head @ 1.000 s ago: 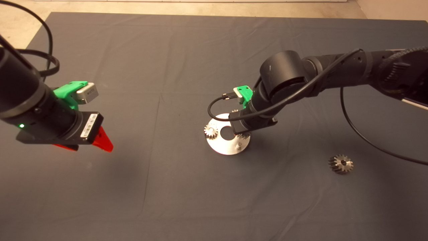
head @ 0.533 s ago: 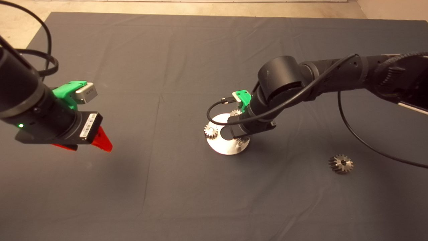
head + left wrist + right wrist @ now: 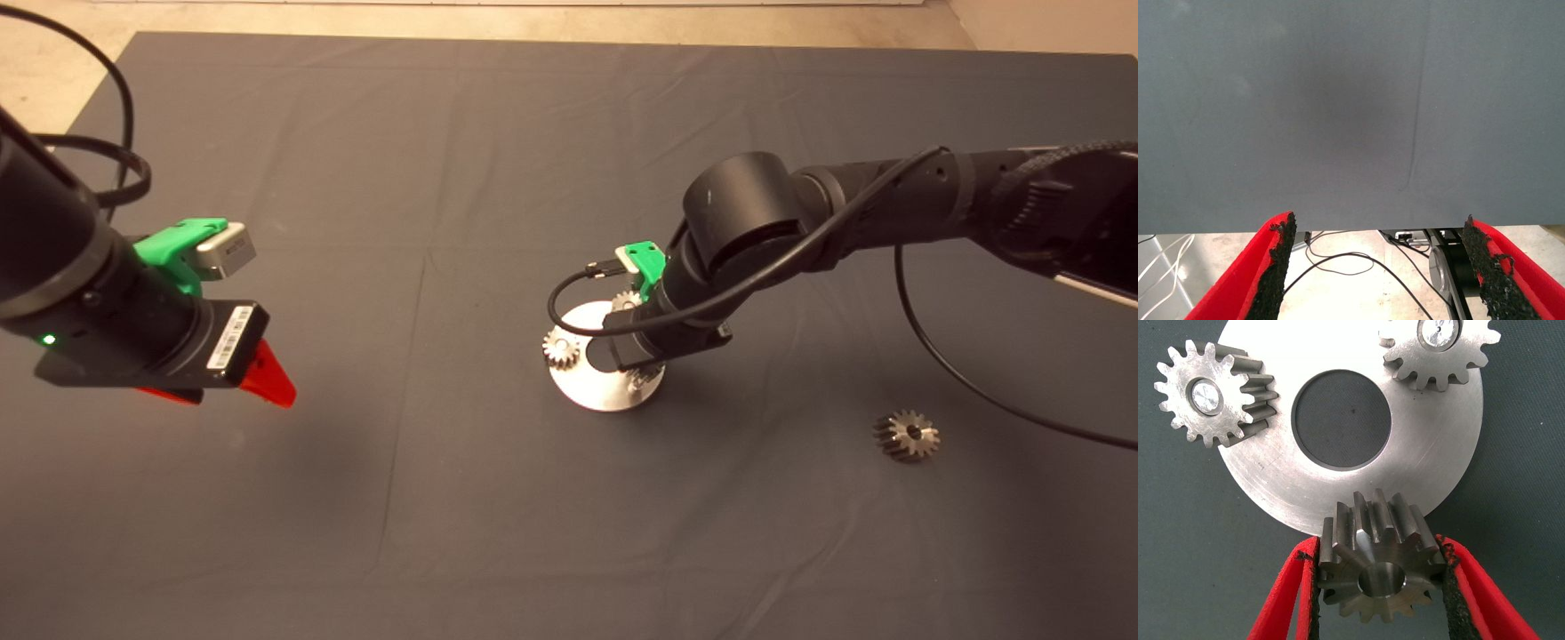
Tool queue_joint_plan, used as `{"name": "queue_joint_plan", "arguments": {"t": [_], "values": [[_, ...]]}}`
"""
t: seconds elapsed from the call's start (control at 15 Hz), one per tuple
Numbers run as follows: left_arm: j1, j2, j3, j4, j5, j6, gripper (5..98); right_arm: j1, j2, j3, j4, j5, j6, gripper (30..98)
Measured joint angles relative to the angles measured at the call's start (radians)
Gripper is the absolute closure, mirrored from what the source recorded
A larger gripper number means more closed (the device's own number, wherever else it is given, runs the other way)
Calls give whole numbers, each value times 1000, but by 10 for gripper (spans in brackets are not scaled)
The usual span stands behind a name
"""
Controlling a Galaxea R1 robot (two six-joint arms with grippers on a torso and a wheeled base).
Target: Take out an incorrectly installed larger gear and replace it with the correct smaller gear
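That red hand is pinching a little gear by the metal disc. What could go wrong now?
The right hand grips the smaller gear only by its tooth tips, so it might slip or tilt. The disc seems to lie loose on the mat, so a misaligned push could shift it.

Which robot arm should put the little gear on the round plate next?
The right. Its pincer already grips the smaller gear at the plate edge; the left pincer hangs open, far off.

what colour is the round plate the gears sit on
Bright silver metal plate, with a dark centre hole; clearest in the right wrist view.
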Motion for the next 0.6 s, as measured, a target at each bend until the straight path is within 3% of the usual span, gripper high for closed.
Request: {"name": "queue_joint_plan", "arguments": {"t": [0.6], "values": [[0, -19, 22, 0, 0, -3, 401, -26, 5, 6, 0, 0, 7, 925]]}}
